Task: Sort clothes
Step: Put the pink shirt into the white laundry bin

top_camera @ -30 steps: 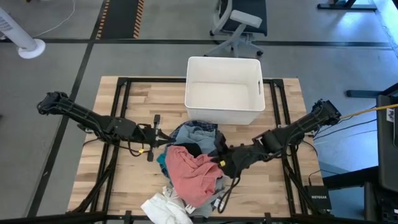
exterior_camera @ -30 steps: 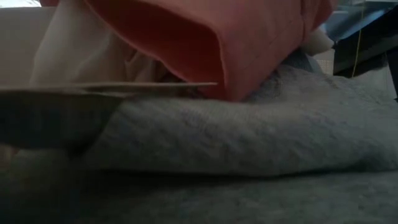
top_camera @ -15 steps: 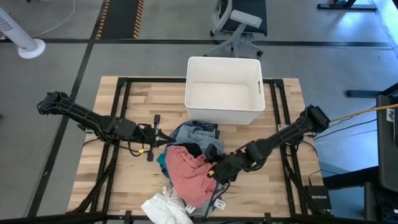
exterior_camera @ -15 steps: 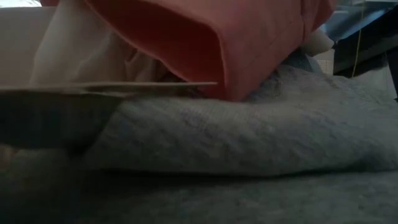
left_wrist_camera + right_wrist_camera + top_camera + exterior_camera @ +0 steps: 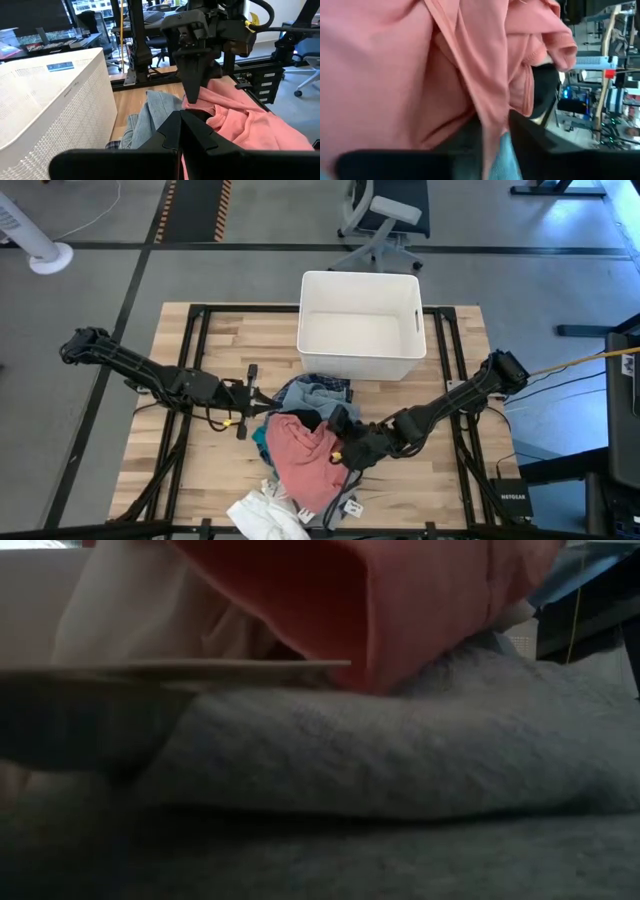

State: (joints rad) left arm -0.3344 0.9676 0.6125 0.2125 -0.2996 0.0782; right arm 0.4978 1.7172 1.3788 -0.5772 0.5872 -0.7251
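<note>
The clothes lie in a heap at the table's near middle. A pink garment [image 5: 300, 465] lies on top, a white one [image 5: 265, 518] at the near edge, a light blue-grey one [image 5: 318, 392] on the far side, and black [image 5: 312, 420] and teal [image 5: 260, 442] pieces are between them. My right gripper [image 5: 341, 448] is at the pink garment's right edge, closing on it. My left gripper [image 5: 260, 401] hovers shut and empty at the heap's left far side [image 5: 180, 117]. My right gripper has a raised fold of the pink garment [image 5: 492, 125] between its two fingers [image 5: 535, 137], at the garment's right edge. The fingers slant down from the table's right side [image 5: 192, 95]. The rest of the garment lies slack on the heap.
A white plastic bin [image 5: 360, 277] stands at the table's far middle, just beyond the heap. Bare wood [image 5: 200, 470] lies to the left and right of the clothes. Grey fabric [image 5: 400, 760] fills the low view close to the camera.
My right gripper has come down and toward the table's left edge onto the pink garment's right edge, rolling as it went. That edge now sits bunched in a little toward the heap, and the pink fold in the low view has shifted slightly.
</note>
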